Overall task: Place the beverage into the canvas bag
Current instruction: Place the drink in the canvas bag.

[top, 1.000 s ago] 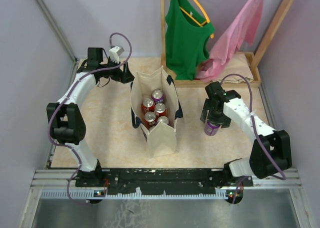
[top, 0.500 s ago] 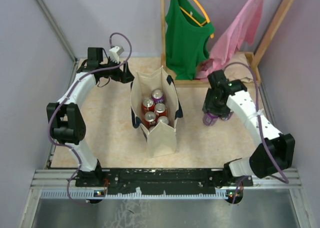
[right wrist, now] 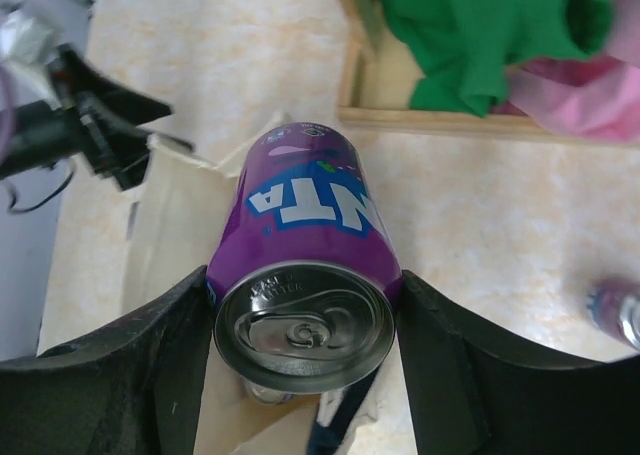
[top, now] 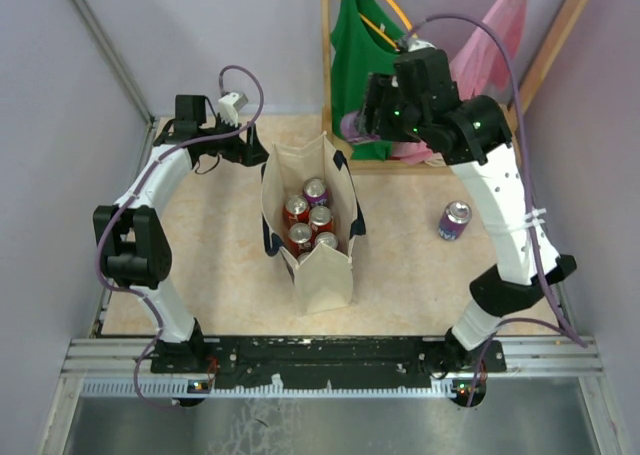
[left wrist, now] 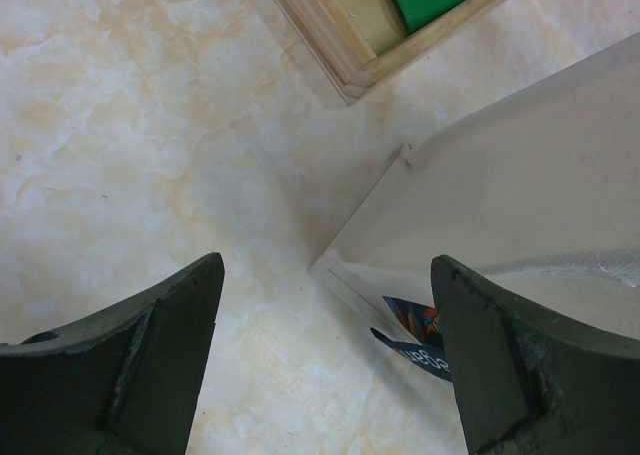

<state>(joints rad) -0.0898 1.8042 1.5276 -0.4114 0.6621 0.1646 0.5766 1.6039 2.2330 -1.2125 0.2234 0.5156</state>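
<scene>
Top external view: the right gripper (top: 365,123) is raised high over the back of the table (top: 220,255), in front of a green tank top (top: 370,65) that hangs on a wooden rack (top: 440,163) beside a pink garment (top: 480,65). Right wrist view shows its two fingers pressed against opposite sides of a purple Fanta can (right wrist: 305,205), lid toward the camera, so the pincer is clamped on the can. The can hangs high near the back-right edge of the canvas bag (right wrist: 170,235) and is not inside it.

The canvas bag stands upright near the middle of the table, its navy handles drooping over the sides, with five cans (top: 310,217) packed inside – red ones and purple ones, tops up. A second purple can (top: 455,219) sits on the table well to the right of the bag.

The left gripper (top: 250,153) hovers just beside the bag's back-left corner. Left wrist view shows its fingers (left wrist: 150,345) spread wide with nothing between them – only bare tabletop and the bag's pale wall.
</scene>
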